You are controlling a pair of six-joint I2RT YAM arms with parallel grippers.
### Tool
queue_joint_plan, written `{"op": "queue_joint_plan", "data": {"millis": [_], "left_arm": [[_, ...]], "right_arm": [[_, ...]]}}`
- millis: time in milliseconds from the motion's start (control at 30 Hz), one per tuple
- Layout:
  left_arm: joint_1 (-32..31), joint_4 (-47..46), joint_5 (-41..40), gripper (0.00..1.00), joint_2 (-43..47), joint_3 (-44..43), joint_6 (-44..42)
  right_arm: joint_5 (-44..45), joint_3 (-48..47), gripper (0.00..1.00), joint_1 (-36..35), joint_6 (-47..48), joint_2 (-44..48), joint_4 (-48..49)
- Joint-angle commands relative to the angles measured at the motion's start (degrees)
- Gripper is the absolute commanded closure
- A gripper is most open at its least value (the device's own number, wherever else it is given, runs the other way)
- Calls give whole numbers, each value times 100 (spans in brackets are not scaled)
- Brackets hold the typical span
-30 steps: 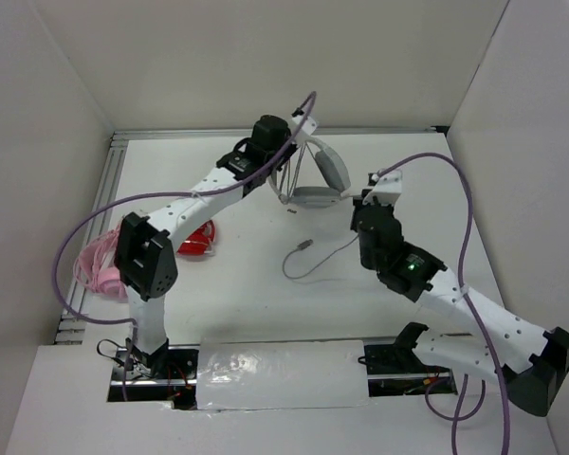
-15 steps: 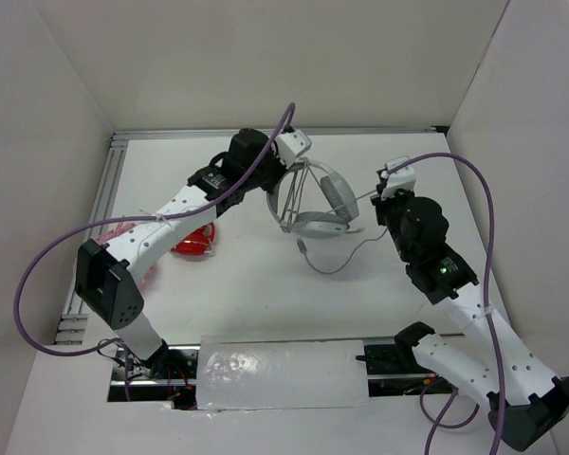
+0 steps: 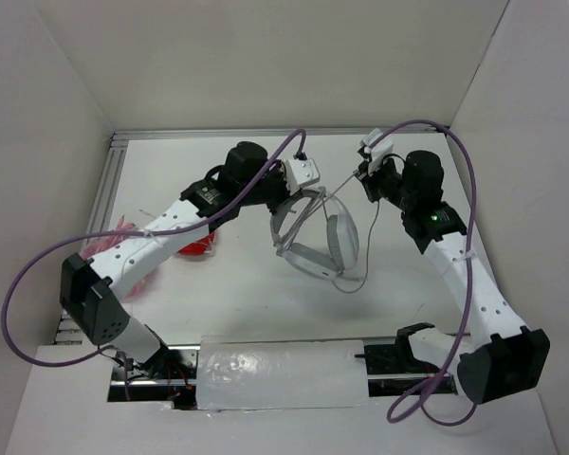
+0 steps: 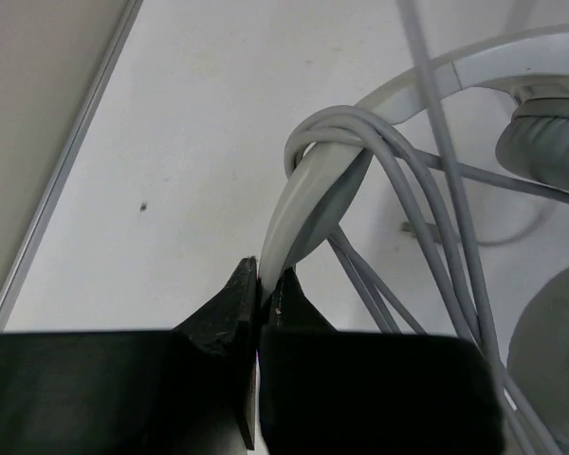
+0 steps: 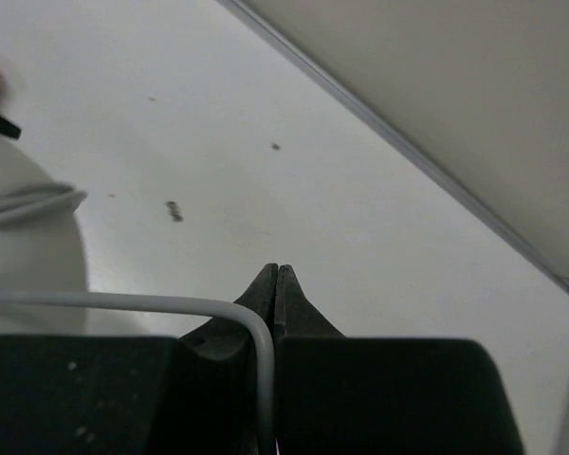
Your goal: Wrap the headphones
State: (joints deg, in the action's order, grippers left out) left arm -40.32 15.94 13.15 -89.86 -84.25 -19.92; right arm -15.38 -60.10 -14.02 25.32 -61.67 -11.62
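Mid-table, the headphones (image 3: 330, 243) now hang between both arms, held up by the headband (image 4: 308, 194), closer to me than a second ago, when they hung near the far edge. My left gripper (image 4: 263, 284) stays clenched on the thin edge of that headband. My right gripper (image 5: 277, 277) is pinched shut on the cable (image 5: 152, 303) and has swung from the near-right out to the far right, and the slack that lay looped on the table (image 3: 237, 294) a second ago now hangs loose by the cups. My read: another turn is going on and the wrap is partway done, since a loose loop still dangles on the near side of the cups.

Counts:
- one headset
- two ear cups
- one cable, with several strands already crossing the headband (exact number unclear)
- one red object (image 3: 195, 248), left of the headset
- one pink object (image 3: 102, 245), far left
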Motion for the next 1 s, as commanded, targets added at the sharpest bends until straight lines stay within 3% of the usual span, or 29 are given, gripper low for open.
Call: {"op": "queue_joint_plan", "data": {"millis": [0,33,200,433,667,767,900,967], "left_arm": [[-169,559,1443,100,706,145,-609],[-178,594,1689,100,820,85,-601],[-178,787,2226,100,1067,-337,-346],[-187,814,2561,100,1155,-1513,805],[-275,577,2263,100,1059,-2490,1640],[-363,541,2122,100,919,-3052,1807],[-477,541,1903,100,778,-3493,1948],[-530,323,1368,100,795,-3511,2238]], "right_arm": [[-1351,-213,95,532,-527,-169,1064],[-2224,-196,91,628,-694,-318,1135],[-3093,-257,88,637,-879,-697,1047],[-4043,-99,86,559,-1143,-1101,1408],[-3833,164,82,-29,-1984,-1435,2355],[-3421,523,79,-459,-2765,-1759,3871],[-2936,719,78,-917,-3445,-2392,4975],[-2761,675,77,-1058,-3682,-2786,5282]]}}
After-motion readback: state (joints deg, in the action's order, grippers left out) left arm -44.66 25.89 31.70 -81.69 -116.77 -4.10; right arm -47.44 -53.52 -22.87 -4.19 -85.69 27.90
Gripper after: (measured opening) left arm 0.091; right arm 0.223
